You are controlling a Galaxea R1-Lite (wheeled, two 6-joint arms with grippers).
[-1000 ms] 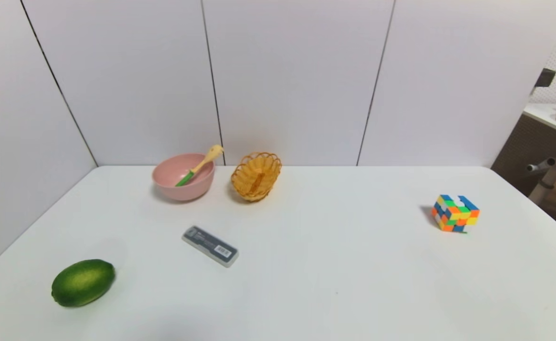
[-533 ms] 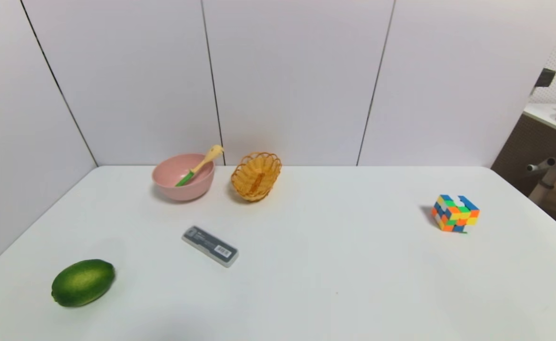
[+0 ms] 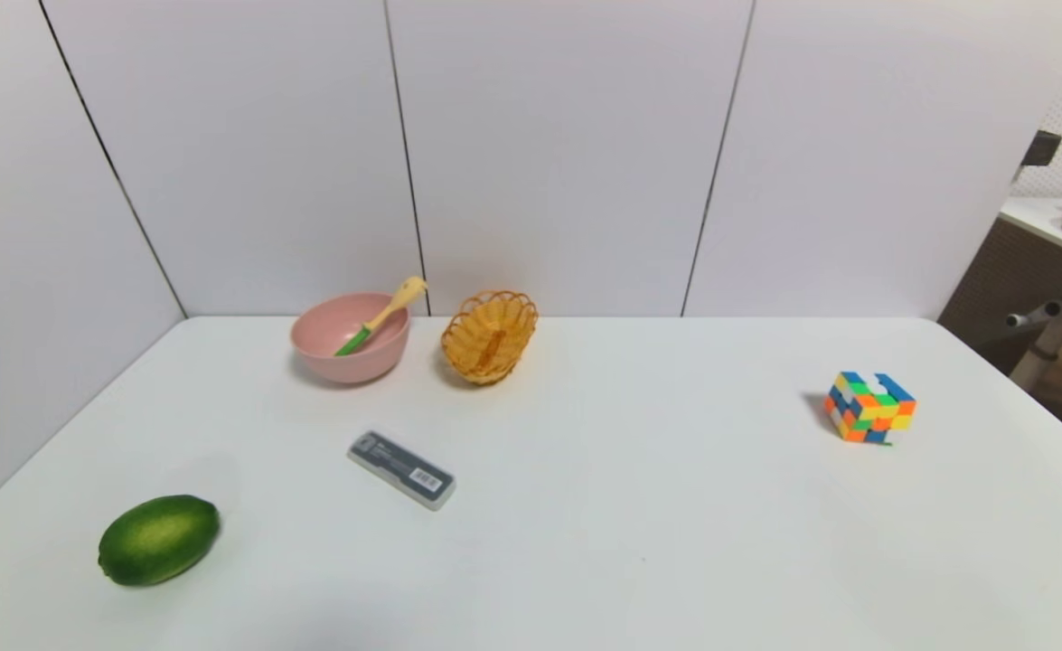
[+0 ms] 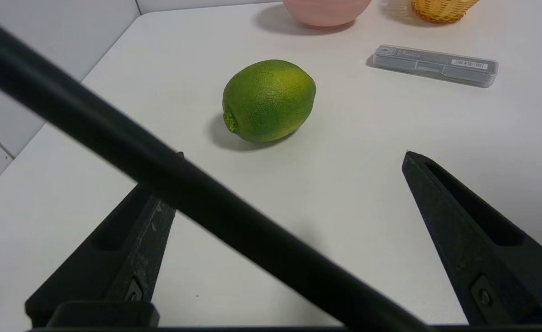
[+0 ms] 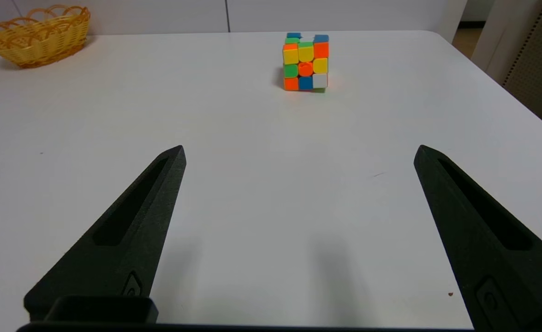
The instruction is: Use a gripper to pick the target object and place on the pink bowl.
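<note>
Head view: the spoon (image 3: 379, 318) is seen lying in the bowl (image 3: 350, 336), its head propped over the rim; neither gripper is seen.

Left wrist view: the left gripper (image 4: 294, 157) is spread wide above the table, a lime (image 4: 269, 100) just ahead, the bowl (image 4: 326, 11) well beyond.

Right wrist view: the right gripper (image 5: 298, 152) is spread too, a cube (image 5: 305, 61) ahead.

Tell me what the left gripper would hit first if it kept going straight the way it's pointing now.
Probably the green lime. The open left gripper points over bare table towards it, though the lime sits slightly off the centre line, so it might only be grazed. Depth is uncertain.
</note>
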